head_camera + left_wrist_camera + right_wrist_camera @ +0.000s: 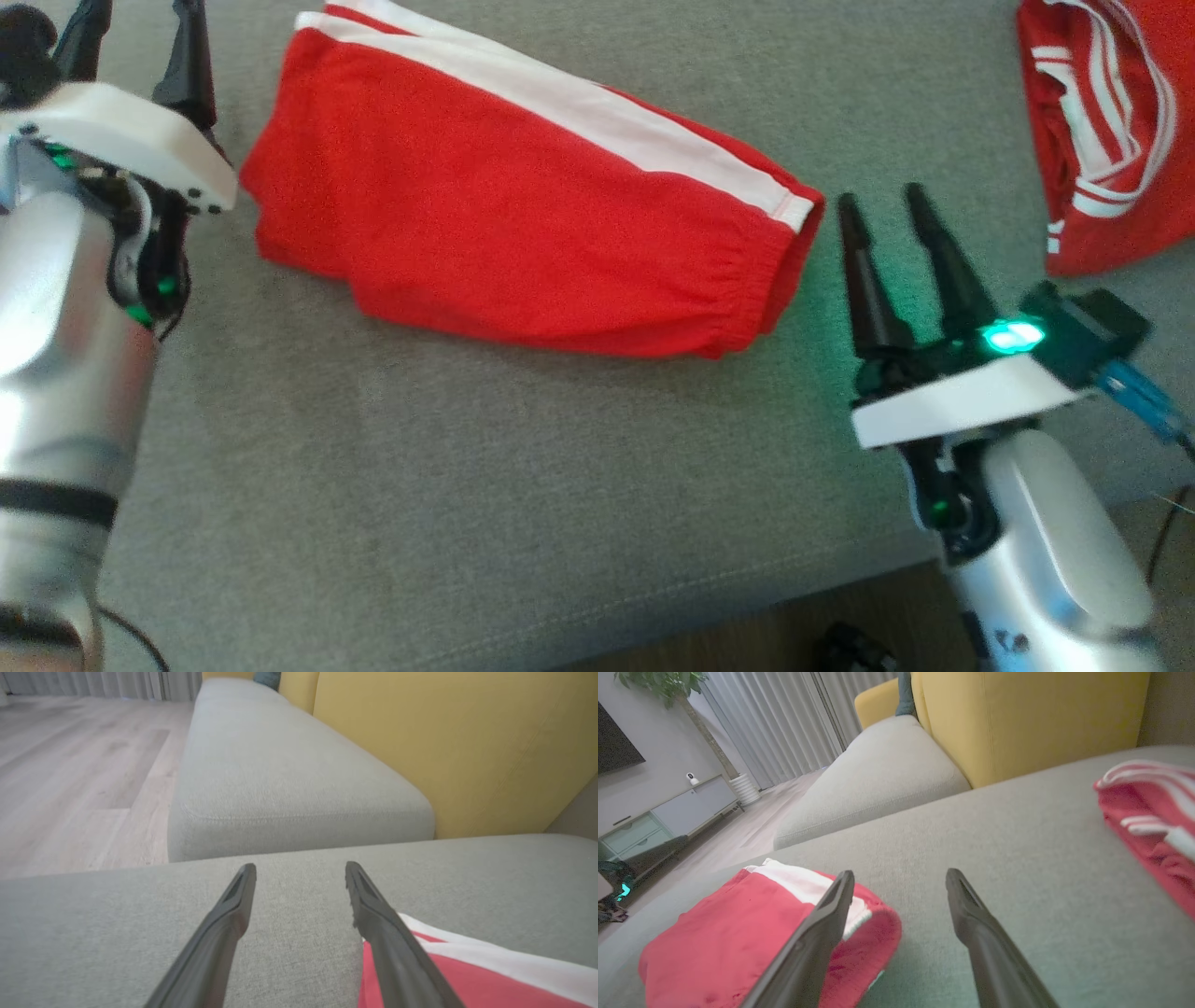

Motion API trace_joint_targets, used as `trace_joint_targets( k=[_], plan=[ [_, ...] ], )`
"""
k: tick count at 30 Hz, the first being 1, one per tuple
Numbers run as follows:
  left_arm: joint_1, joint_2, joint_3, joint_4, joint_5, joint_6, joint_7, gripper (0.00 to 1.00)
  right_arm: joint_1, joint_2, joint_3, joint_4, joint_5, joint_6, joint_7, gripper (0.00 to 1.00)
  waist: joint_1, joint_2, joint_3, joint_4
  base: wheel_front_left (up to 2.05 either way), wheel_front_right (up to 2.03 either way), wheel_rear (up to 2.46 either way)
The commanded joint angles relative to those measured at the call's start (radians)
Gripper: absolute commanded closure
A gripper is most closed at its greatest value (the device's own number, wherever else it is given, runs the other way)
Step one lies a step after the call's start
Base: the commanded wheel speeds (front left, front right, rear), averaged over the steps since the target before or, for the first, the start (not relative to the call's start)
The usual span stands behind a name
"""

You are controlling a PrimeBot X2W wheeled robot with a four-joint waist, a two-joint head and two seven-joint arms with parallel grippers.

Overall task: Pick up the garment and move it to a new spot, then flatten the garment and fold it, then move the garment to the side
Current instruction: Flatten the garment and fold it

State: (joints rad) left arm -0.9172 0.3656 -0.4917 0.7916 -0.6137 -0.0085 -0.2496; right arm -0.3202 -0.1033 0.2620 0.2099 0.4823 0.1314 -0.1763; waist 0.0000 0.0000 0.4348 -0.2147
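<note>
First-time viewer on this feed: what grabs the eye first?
The folded red garment with its white stripe lies across the middle of the grey sofa cushion. A second red garment, also white-striped, sits at the head view's upper right. The left pincer and right pincer flank the folded one, both open and empty.

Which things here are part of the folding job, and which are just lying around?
Job: folded red shorts; left gripper and right gripper, both open; grey sofa cushion under the shorts.
Lying about: second red striped garment; yellow backrest; TV cabinet.
</note>
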Motion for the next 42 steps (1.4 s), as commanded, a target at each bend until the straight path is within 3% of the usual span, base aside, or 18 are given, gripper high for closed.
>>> trace_joint_targets(
  k=[1, 7, 17, 26, 42],
  plan=[
    [0.024, 0.034, 0.067, -0.096, 0.026, 0.027, -0.011, 0.0, 0.023, 0.003, -0.013, -0.069, -0.048, -0.001, -0.004, 0.0, 0.0, 0.0, -0.015, 0.022, 0.0, 0.0, 0.0],
    [0.26, 0.011, 0.192, -0.402, 0.125, 0.142, -0.012, 0.0, 0.081, 0.016, -0.11, -0.228, -0.208, -0.001, 0.046, 0.0, 0.0, 0.0, -0.057, 0.065, 0.0, 0.0, 0.0],
    [0.576, -0.02, 0.257, -0.652, 0.212, 0.225, -0.012, 0.0, 0.154, 0.028, -0.156, -0.342, -0.288, -0.001, 0.126, 0.0, 0.0, 0.0, -0.137, 0.122, 0.0, 0.0, 0.0],
    [0.732, -0.036, 0.251, -0.751, 0.224, 0.244, -0.012, 0.0, 0.224, 0.034, -0.185, -0.363, -0.286, -0.001, 0.157, 0.0, 0.0, 0.0, -0.178, 0.153, 0.0, 0.0, 0.0],
    [0.761, -0.029, 0.239, -0.769, 0.213, 0.243, -0.009, 0.0, 0.236, 0.041, -0.188, -0.374, -0.277, -0.001, 0.164, 0.0, 0.0, 0.0, -0.186, 0.152, 0.0, 0.0, 0.0]
  ],
)
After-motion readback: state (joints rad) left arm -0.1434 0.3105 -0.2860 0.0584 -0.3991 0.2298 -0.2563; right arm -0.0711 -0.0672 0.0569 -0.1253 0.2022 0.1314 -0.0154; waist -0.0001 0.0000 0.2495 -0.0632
